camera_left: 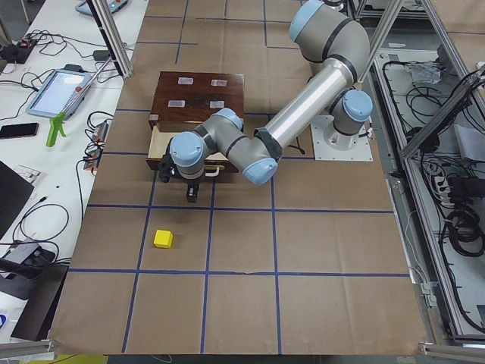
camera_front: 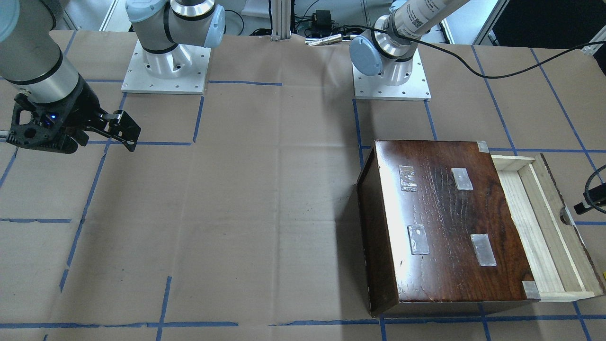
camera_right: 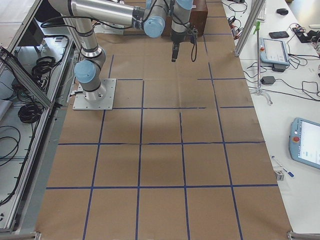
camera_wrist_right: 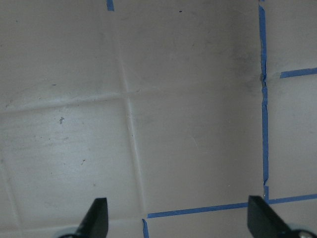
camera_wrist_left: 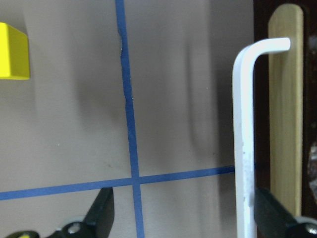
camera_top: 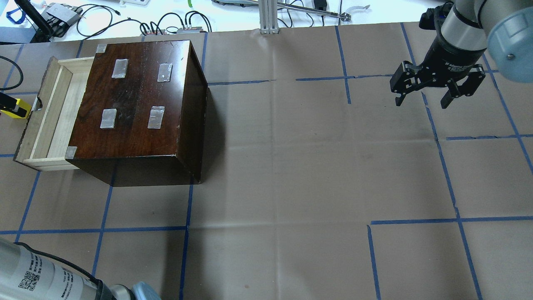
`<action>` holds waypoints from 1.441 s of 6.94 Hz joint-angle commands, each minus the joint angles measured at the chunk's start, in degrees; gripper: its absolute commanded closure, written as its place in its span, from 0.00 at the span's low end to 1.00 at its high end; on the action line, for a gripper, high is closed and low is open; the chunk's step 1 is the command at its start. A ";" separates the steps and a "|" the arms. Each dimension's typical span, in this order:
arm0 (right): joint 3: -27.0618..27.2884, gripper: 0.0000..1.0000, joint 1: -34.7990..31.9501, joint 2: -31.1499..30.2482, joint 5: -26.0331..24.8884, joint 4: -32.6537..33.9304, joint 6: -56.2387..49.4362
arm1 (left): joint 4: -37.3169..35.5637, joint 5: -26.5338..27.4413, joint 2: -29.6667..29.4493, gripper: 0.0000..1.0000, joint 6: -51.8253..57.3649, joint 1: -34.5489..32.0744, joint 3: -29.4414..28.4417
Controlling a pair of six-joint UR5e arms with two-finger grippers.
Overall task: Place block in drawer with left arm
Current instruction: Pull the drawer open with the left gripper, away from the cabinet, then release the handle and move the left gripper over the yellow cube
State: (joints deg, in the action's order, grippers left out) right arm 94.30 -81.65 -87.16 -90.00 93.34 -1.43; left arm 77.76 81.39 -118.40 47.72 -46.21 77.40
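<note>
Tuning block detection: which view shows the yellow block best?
Exterior left: the block lies whole and unoccluded on the table. The left wrist view catches only part of it, cut by the frame edge. Exterior right and right wrist views show none of it. Overhead shows it partly hidden; in front-facing I cannot pick it out surely.

A robotics lab: arm base plate (camera_right: 102,97) bolted onto a tape-gridded, paper-covered table (camera_right: 160,165), teach pendant (camera_right: 306,142) and cables (camera_right: 30,112) beside it
</note>
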 commanded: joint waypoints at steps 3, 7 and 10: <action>0.00 0.00 0.00 -0.02 0.00 0.00 -0.07 | -0.16 2.19 -6.55 0.01 -0.26 -0.02 -12.76; 0.00 0.00 0.00 -0.02 0.00 0.00 -0.07 | 2.21 2.10 -19.47 0.01 0.18 0.15 -30.52; 0.00 0.00 0.00 0.06 0.00 0.00 -0.07 | 2.58 2.10 -24.31 0.01 0.44 1.03 -33.19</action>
State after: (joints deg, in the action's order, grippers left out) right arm 94.31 -81.65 -87.17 -90.00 93.34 -1.46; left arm 80.64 83.46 -140.59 48.00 -45.34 44.74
